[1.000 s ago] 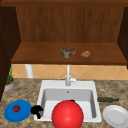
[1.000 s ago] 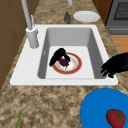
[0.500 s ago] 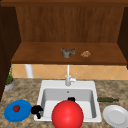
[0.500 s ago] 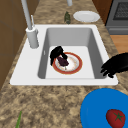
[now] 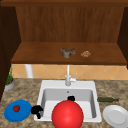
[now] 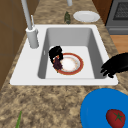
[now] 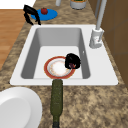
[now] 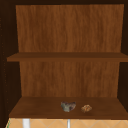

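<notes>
The right hand (image 6: pixel 56 53) is down inside the sink basin, near its back wall on the faucet side, fingers curled downward and pinched around a small dark purple item (image 6: pixel 58 64). The left hand (image 5: pixel 37 110) hangs at the front left corner of the sink rim — fingers drooping, relaxed, holding nothing — seen also in the right side view (image 7: pixel 30 13).

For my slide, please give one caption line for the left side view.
Right hand pinches a dark purple item at the red-rimmed plate in the sink; left hand hovers at its edge.
</notes>
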Tool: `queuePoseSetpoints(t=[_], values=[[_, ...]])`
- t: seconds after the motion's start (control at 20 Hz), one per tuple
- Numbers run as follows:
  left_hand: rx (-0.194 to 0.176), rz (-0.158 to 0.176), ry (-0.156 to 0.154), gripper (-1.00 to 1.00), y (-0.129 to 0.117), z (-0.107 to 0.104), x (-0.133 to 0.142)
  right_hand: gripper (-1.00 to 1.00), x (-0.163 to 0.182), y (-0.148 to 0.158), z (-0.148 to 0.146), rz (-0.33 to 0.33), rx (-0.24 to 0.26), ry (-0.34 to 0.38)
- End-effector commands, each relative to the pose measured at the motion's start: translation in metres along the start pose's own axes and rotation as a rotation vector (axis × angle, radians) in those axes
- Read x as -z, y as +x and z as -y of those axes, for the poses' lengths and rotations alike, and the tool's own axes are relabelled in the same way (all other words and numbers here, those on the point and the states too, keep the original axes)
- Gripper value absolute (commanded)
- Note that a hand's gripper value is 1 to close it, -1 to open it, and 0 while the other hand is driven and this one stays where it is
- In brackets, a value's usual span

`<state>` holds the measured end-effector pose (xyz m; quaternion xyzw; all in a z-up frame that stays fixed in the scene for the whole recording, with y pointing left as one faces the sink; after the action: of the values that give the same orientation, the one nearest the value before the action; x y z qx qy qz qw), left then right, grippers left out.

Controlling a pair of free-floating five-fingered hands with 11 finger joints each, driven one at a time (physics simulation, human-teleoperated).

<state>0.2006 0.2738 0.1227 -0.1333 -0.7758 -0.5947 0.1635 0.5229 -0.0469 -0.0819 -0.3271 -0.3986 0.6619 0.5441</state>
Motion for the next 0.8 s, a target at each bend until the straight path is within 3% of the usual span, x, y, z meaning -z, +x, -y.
queuePoseSetpoints(t=[0.0, 0.15, 0.55, 0.75], values=[[0.0, 0.0, 0.0, 0.0, 0.0, 0.0, 0.0, 1.0, 0.0, 0.007, -0.006, -0.038, -0.012, -0.034], [0.0, 0.0, 0.0, 0.0, 0.0, 0.0, 0.0, 1.0, -0.003, 0.006, -0.003, -0.055, 0.0, -0.075], [0.0, 0.0, 0.0, 0.0, 0.0, 0.0, 0.0, 1.0, -0.005, 0.008, -0.001, -0.063, 0.003, -0.053], [0.0, 0.0, 0.0, 0.0, 0.0, 0.0, 0.0, 1.0, -0.002, 0.009, 0.011, -0.04, -0.04, -0.032]])
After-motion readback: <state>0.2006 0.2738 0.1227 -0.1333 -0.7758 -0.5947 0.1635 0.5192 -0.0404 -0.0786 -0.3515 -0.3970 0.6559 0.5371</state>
